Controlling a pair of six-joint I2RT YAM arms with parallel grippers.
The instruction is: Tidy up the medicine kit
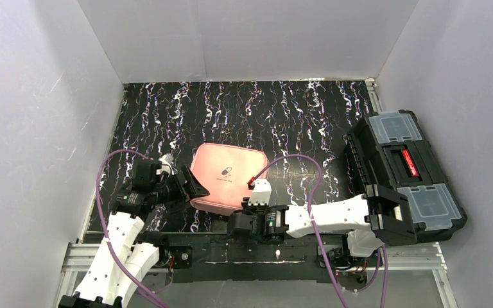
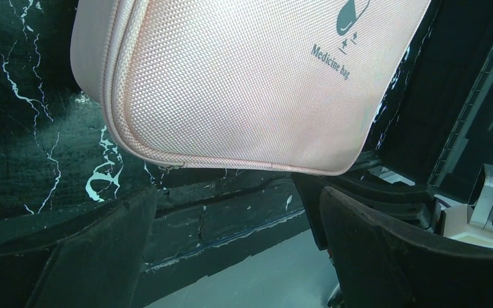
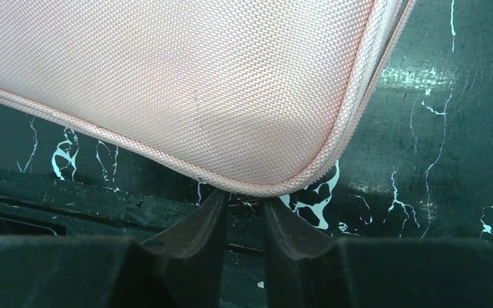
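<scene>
The medicine kit [image 1: 228, 176] is a pink soft zip case lying shut on the black marbled mat, its pill logo [image 2: 352, 14] facing up. My left gripper [image 1: 190, 185] is at the kit's left side. In the left wrist view its jaws [image 2: 236, 192] stand wide open, with the kit's [image 2: 231, 83] near edge just ahead and nothing between them. My right gripper [image 1: 245, 205] is at the kit's near right corner. Its fingertips [image 3: 244, 196] stand a narrow gap apart, tucked under the corner seam of the kit [image 3: 186, 83]. Only the kit's seam and the marbled mat show between them.
A black toolbox [image 1: 404, 173] with clear lid compartments stands at the right edge of the mat [image 1: 263, 109], beside the right arm. White walls close in the left, back and right sides. The table's near edge runs just behind both grippers.
</scene>
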